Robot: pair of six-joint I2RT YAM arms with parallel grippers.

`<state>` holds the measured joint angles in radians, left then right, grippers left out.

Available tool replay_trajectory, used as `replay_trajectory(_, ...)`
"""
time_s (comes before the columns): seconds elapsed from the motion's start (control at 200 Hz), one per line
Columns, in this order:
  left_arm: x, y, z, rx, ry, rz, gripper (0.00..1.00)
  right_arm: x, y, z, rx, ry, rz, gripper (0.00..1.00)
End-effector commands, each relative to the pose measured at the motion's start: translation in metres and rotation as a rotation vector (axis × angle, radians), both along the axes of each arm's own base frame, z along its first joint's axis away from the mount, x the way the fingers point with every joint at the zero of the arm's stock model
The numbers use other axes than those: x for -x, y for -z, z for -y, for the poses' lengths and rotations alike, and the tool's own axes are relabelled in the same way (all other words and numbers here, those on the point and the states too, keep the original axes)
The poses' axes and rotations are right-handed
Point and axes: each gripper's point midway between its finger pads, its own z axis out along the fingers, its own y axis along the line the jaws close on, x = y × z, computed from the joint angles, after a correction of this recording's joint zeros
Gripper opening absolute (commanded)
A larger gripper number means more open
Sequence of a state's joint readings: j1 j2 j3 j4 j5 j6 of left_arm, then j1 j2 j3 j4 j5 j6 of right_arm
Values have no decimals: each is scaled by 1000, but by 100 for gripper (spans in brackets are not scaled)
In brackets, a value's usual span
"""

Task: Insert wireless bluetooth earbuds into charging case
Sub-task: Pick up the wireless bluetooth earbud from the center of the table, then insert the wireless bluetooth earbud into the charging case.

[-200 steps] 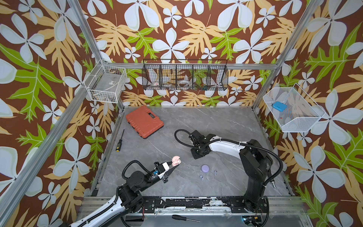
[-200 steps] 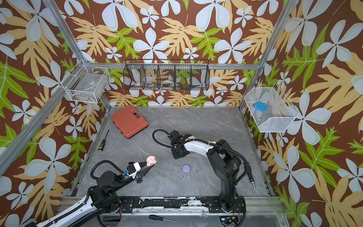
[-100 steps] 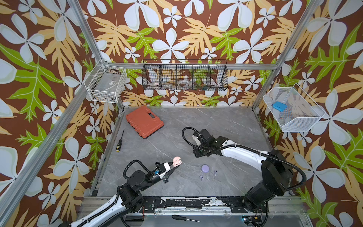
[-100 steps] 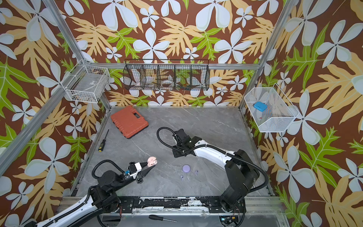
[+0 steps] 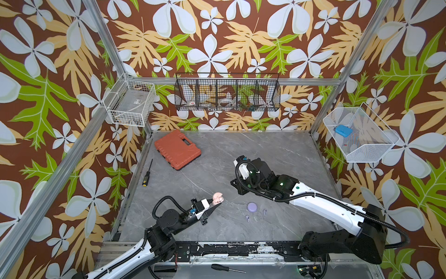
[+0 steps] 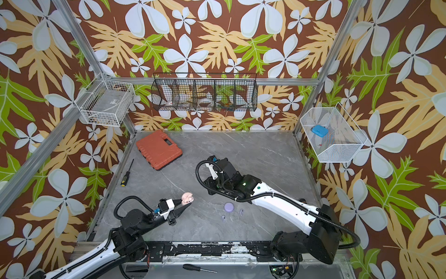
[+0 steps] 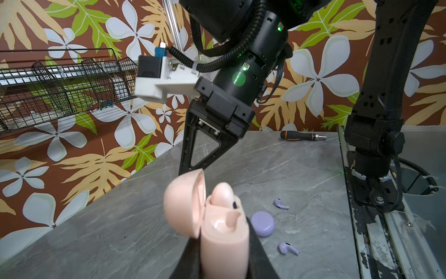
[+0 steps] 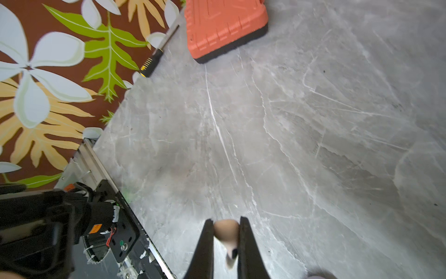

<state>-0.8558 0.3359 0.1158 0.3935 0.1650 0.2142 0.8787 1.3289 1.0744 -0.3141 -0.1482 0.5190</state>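
Although an orange tool case and a black-handled screwdriver are laid at the far left of the counter, well apart from both arms, a closed lavender case is set near the front between the arms, with 2 lavender earbuds scattered just beside it. The pink charging case is held upright by the left hand, whose fingers are pressed onto its base; the lid is swung open. The right arm is stretched high over the counter from the right, and the right hand is pointed downward, a pink earbud being pinched by its head between the tips, its stem laid back between the fingers. That earbud is hidden beneath the wrist in both top views and is shown only in the right wrist view. Only in the left wrist view is another pink earbud seen seated in 1 socket of the pink case, with the neighbouring socket empty; the right hand's tips are seen there behind the lid, and contact cannot be told.
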Motion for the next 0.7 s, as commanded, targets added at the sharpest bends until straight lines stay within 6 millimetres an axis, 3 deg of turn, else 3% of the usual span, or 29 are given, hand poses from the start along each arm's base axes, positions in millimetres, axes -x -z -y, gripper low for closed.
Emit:
replay_trajectory(0.0, 0, -11, -1, 44, -3, 14, 0, 4, -26, -9, -74, -8, 68, 11)
replay_trajectory(0.32, -3, -12, -1, 63, -13, -15, 0, 38, -72, -33, -182, -87, 175, 11)
replay_trajectory(0.696, -5, -18, -3, 104, -22, -47, 0, 68, -94, -52, -259, -142, 234, 10)
